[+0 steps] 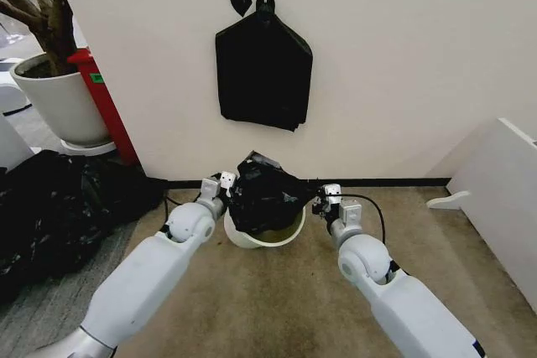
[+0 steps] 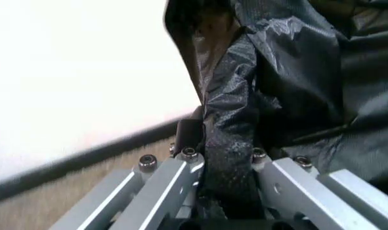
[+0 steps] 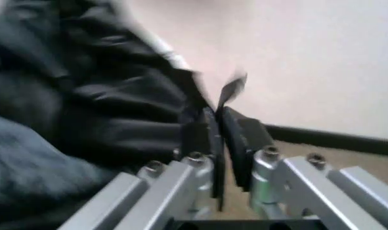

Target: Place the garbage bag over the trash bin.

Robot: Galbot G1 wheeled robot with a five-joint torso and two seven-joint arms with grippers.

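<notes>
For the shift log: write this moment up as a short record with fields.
bag: garbage bag stretched between both grippers, over the trash bin
left gripper: shut on the bag's left edge
right gripper: shut on the bag's right edge
bin: on carpet by the wall, near rim uncovered
wall: bundle of bags on a hook
left side: plant pot, black sheeting

Black garbage bag [image 1: 264, 194], cream-white trash bin [image 1: 267, 240]

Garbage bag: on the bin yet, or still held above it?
Held above it. The garbage bag hangs stretched between the left hand and right hand, bunched over the trash bin; the near rim shows bare.
</notes>
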